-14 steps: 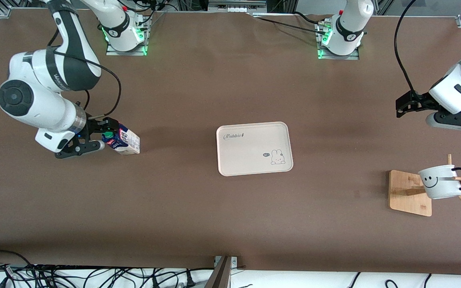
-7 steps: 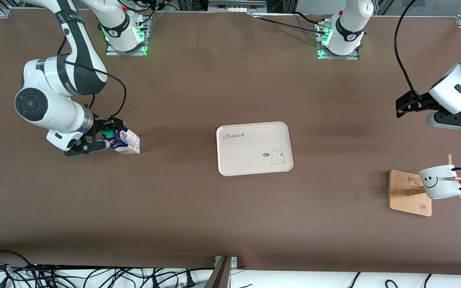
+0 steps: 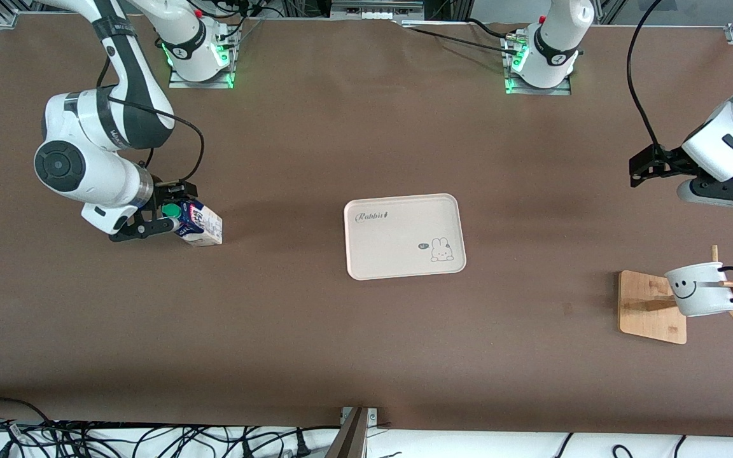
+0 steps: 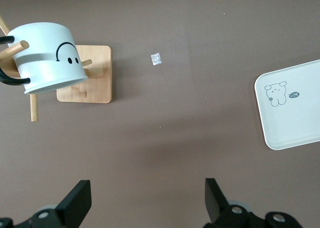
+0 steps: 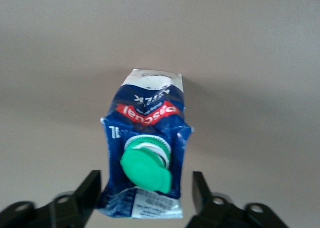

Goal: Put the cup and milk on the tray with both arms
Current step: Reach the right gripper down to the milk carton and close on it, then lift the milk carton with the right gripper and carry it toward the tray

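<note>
Right wrist view | right pincer [image 5: 145, 195] straddles milk [image 5: 146, 158] (fingers apart) | left pincer [image 4: 145, 200] waits

Left arm [image 3: 732, 143] is cut off by the front view's edge; only wrist and part of the left gripper [image 3: 643, 166] are shown. In the left wrist view only the fingertips [image 4: 77, 200] are seen, the rest cropped. Cup [image 4: 46, 57] handle is clipped at that frame's edge. Tray [image 4: 295, 105] is partly cropped there. Milk [image 5: 145, 163] top is by the right gripper [image 5: 145, 190] fingers; contact with the carton can't be confirmed. Small carton print is blurred, unreadable.
</note>
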Motion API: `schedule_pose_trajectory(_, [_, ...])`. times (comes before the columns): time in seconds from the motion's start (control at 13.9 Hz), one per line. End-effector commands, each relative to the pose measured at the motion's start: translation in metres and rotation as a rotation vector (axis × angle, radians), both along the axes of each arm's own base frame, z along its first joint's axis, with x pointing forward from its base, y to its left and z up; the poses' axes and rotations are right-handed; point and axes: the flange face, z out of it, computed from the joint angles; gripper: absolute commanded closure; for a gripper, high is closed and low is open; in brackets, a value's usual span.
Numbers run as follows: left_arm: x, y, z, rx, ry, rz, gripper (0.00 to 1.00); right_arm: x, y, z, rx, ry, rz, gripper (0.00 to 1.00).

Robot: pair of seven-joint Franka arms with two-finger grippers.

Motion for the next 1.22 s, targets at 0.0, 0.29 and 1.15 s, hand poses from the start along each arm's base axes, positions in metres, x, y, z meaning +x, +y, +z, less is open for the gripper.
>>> schedule_pose_trajectory(0.0, [0.004,0.002,0.006,-0.019,0.010,-0.010,0.00,-0.008,-0.001,0.005,0.006,-0.001,-0.013,0.38])
schedule_pose_trajectory(0.29, [0.002,0.006,0.004,-0.019,0.024,-0.005,0.00,-0.008,0.001,0.004,0.006,0.000,-0.010,0.48])
schedule_pose_trajectory(1.15, [0.002,0.006,0.003,-0.021,0.032,-0.006,0.00,0.028,0.170,0.072,0.065,-0.012,-0.130,0.50])
